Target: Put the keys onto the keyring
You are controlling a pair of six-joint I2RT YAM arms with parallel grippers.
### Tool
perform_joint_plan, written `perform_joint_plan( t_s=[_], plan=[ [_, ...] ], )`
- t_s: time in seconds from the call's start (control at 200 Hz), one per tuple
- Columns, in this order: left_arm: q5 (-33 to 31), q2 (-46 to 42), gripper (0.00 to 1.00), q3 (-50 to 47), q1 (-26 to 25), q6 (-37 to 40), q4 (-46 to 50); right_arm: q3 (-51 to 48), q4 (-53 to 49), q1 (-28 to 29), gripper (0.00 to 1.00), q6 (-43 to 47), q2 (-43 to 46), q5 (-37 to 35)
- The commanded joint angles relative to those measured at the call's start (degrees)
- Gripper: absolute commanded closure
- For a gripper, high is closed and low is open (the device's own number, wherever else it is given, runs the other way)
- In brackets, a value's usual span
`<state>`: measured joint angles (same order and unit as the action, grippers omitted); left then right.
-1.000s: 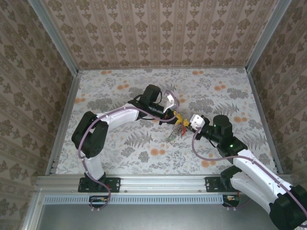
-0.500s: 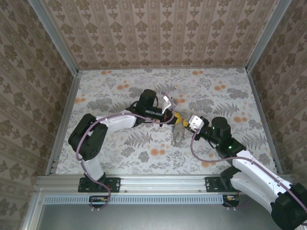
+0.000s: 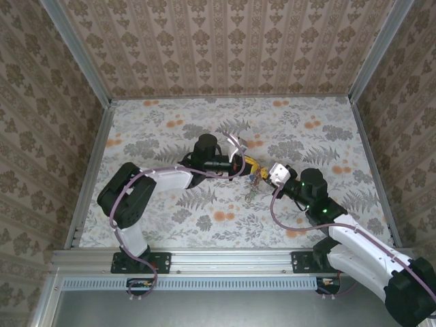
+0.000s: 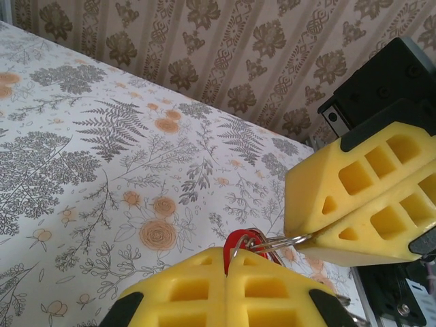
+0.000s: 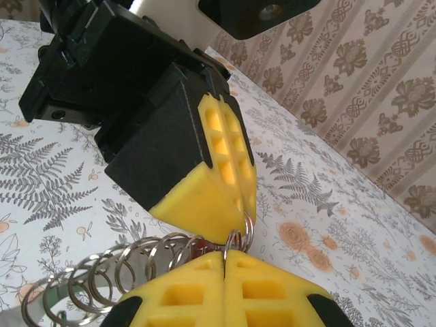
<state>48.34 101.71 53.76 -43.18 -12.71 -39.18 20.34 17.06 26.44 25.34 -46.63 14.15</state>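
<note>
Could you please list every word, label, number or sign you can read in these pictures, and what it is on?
None can be read. The left gripper, the right gripper, the red-headed key and the keyring show no markings; the wallpaper and the floral table cover bear only patterns.

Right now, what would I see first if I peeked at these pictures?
The left pincer and right pincer, both yellow, meet tip to tip over the middle of the flowery table. The left pinches a red key. The right pinches the keyring, a chain of shiny rings.
</note>
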Motion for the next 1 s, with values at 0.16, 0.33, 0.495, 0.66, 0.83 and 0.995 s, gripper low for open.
perform_joint_plan(
  t_s=[0.16, 0.33, 0.495, 0.66, 0.83, 0.995],
  plan=[
    [-1.9, -2.3, 0.96, 0.4, 1.4, 0.4, -3.0, 1.1, -1.1, 1.0, 1.00, 1.5, -0.3, 2.8],
    [0.0, -3.8, 0.79, 2.1, 1.6, 6.3, 6.7, 1.8, -1.9, 0.5, 1.00, 1.8, -0.6, 3.7],
    [1.4, -4.8, 0.73, 5.1, 1.9, 14.1, 18.8, 2.4, -2.3, 0.2, 1.00, 2.1, -0.9, 4.5],
    [3.0, -5.7, 0.68, 8.6, 2.6, 21.7, 29.8, 3.0, -2.8, 0.1, 1.00, 3.1, -1.3, 4.7],
    [4.0, -5.6, 0.65, 13.1, 3.5, 29.3, 39.8, 3.5, -2.8, 0.0, 1.00, 3.5, -1.6, 4.7],
    [4.3, -5.0, 0.62, 18.2, 3.8, 38.6, 50.3, 3.9, -3.0, -0.1, 1.00, 3.7, -1.8, 4.8]
  ],
)
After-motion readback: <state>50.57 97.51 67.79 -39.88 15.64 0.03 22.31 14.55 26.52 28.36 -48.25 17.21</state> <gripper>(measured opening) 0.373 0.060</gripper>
